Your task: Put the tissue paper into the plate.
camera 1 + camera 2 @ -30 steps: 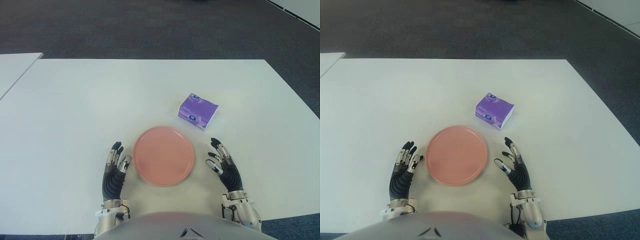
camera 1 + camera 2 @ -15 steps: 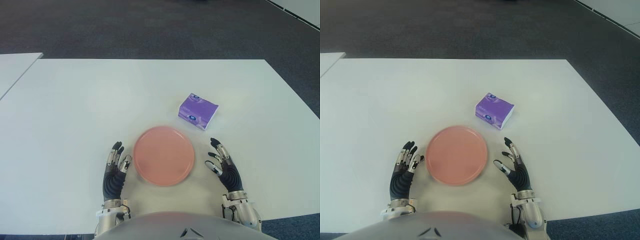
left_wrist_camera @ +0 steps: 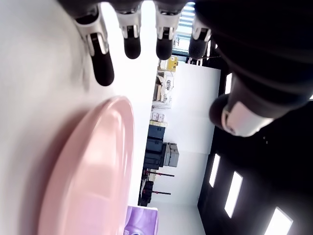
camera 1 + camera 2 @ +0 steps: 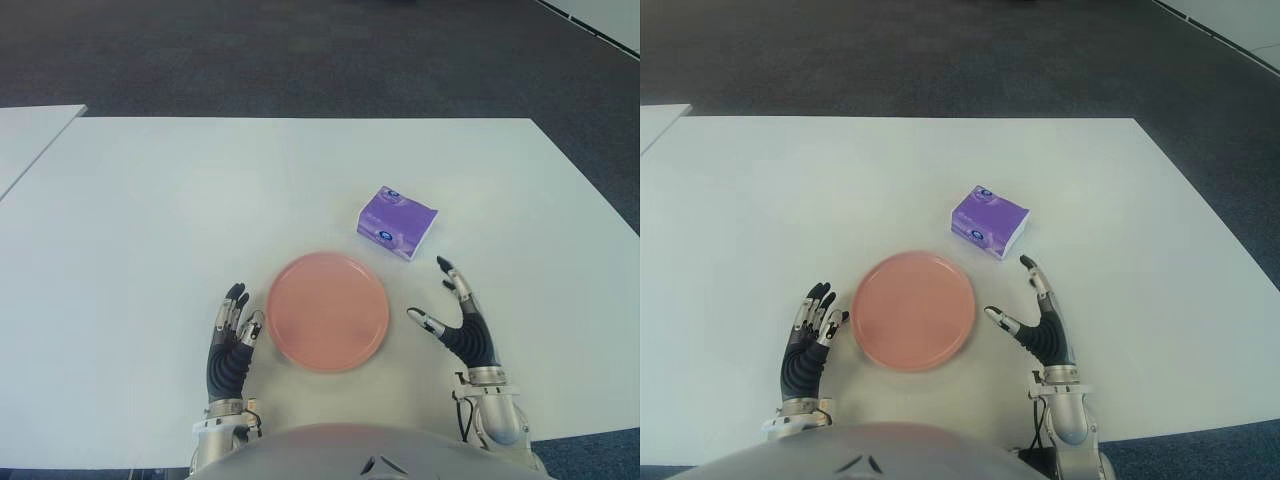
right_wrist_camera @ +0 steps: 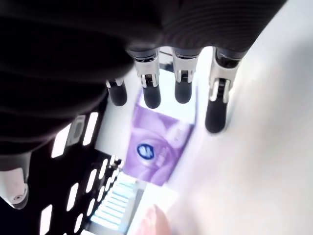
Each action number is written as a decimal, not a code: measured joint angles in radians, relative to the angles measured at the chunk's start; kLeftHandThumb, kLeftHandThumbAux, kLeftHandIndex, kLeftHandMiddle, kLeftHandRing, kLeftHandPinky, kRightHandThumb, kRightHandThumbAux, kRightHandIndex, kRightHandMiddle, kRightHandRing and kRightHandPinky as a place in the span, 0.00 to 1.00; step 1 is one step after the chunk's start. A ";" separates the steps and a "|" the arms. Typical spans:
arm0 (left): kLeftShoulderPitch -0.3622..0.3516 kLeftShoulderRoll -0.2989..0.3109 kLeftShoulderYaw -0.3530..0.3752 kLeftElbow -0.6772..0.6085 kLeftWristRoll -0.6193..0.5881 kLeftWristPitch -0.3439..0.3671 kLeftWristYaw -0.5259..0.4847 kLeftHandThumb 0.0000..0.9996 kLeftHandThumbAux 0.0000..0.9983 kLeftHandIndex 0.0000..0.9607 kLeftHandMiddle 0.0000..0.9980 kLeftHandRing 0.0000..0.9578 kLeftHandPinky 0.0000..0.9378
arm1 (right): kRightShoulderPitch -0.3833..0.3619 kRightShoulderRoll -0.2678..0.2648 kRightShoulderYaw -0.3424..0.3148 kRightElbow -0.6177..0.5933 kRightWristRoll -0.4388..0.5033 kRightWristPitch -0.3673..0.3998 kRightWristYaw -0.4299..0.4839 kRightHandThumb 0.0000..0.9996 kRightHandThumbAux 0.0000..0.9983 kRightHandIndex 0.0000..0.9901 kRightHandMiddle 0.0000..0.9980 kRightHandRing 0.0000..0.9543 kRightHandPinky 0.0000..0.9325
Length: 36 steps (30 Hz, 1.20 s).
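A purple tissue pack (image 4: 397,222) lies on the white table (image 4: 150,220), behind and to the right of the round pink plate (image 4: 328,311). My right hand (image 4: 462,318) is raised just right of the plate, fingers spread and holding nothing, a short way in front of the pack; its wrist view shows the pack (image 5: 159,147) beyond the fingertips. My left hand (image 4: 232,340) shows at the plate's left edge, fingers relaxed and holding nothing, with the plate's rim (image 3: 100,181) close by in its wrist view.
A second white table (image 4: 30,135) stands at the far left. Dark carpet (image 4: 300,50) lies beyond the table's far edge. The table's right edge runs diagonally past the tissue pack.
My right hand has lifted, turned and spread its thumb, moving slightly forward and right toward the tissue pack. The left hand, plate and pack have not moved.
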 measured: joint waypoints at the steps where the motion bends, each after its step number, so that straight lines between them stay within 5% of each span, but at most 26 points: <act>1: 0.000 0.000 0.000 0.000 0.000 -0.002 0.000 0.07 0.59 0.00 0.03 0.00 0.00 | -0.005 -0.008 -0.005 -0.009 -0.042 0.000 -0.018 0.12 0.54 0.00 0.00 0.00 0.00; 12: -0.013 -0.002 -0.006 0.027 0.014 -0.020 0.013 0.08 0.59 0.00 0.01 0.00 0.00 | -0.178 -0.096 0.014 0.068 -0.447 0.054 -0.248 0.25 0.49 0.01 0.00 0.00 0.00; 23: -0.033 -0.005 -0.011 0.066 0.026 -0.066 0.023 0.08 0.59 0.00 0.01 0.00 0.00 | -0.308 -0.152 0.075 0.114 -0.499 0.106 -0.266 0.33 0.46 0.01 0.00 0.00 0.00; 36: -0.045 -0.007 -0.011 0.087 0.025 -0.085 0.027 0.07 0.59 0.00 0.01 0.00 0.00 | -0.400 -0.185 0.133 0.159 -0.489 0.187 -0.172 0.31 0.47 0.00 0.00 0.00 0.00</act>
